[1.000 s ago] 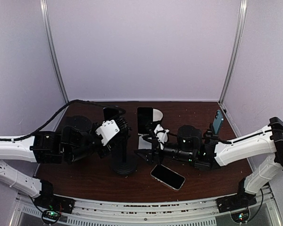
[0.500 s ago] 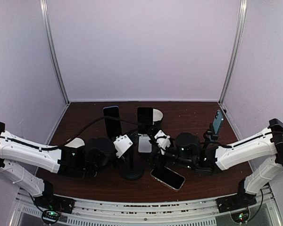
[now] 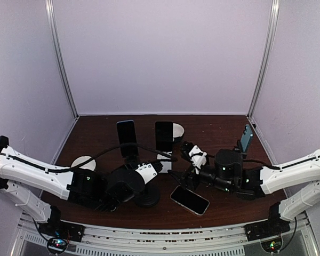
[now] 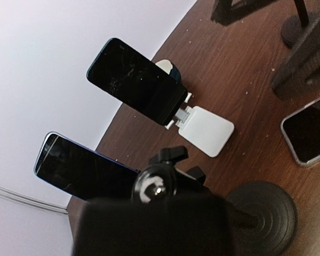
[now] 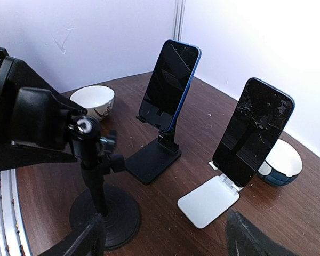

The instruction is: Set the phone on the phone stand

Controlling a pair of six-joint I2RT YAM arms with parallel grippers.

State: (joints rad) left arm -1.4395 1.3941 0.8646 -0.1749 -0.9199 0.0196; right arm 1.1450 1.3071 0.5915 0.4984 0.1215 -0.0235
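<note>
The phone (image 3: 189, 200) lies flat, screen up, on the brown table near the front; the left wrist view catches it at the right edge (image 4: 309, 130). The phone stand (image 3: 145, 196) is black with a round base (image 5: 104, 216), a thin pole and a ball-joint head (image 4: 157, 184). My left gripper (image 3: 145, 178) is shut on the stand's head; the stand's black clamp block hides its fingers. My right gripper (image 3: 182, 166) hovers open just right of the stand and behind the phone, with nothing between its fingers (image 5: 80, 240).
Behind the stand, a dark phone (image 3: 126, 137) rests on a black folding stand and another (image 3: 164, 136) on a white folding stand. A blue phone (image 3: 246, 137) stands at the right wall. A white bowl (image 3: 84, 161) sits left, another bowl (image 3: 177, 129) at the back.
The left arm has swung lower and to the right, carrying the stand a little right and nearer. The right gripper has drawn back to the right.
</note>
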